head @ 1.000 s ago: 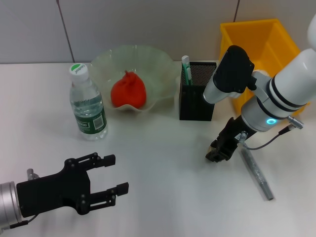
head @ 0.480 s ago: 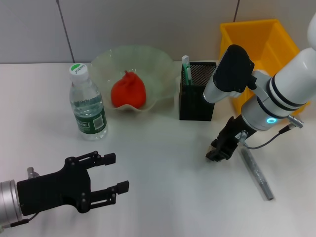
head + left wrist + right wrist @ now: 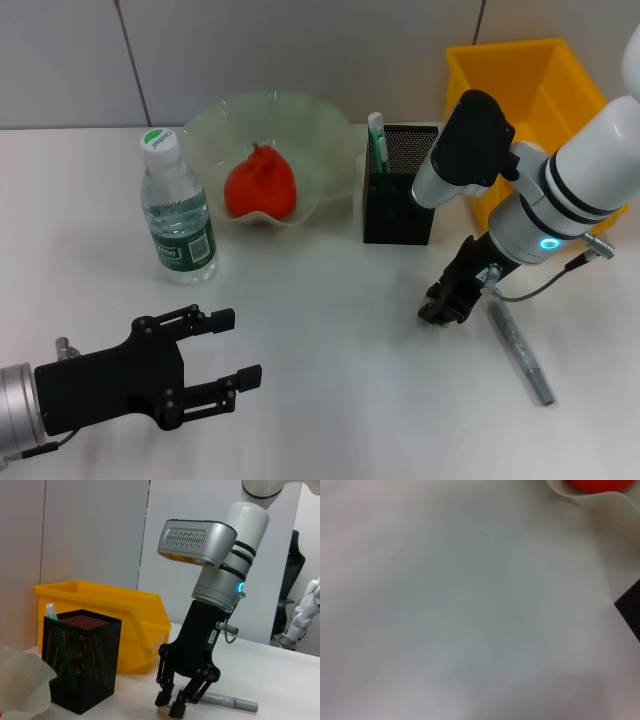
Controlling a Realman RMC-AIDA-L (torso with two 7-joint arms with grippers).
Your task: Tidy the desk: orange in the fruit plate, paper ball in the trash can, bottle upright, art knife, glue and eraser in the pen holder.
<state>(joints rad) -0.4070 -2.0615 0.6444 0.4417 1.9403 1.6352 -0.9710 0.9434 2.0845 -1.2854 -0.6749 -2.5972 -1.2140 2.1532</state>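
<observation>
While the left gripper (image 3: 222,348) idles with jaws spread at lower left, the right gripper (image 3: 443,304) at centre right pinches a small eraser (image 3: 164,712) against the surface, seemingly to lift it toward the pen holder (image 3: 400,183).

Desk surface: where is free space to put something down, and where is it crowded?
Bare desk lies between the water bottle, the left gripper and the right gripper. It is crowded on the right, where the right gripper, the art knife, the pen holder and the yellow bin stand close.
</observation>
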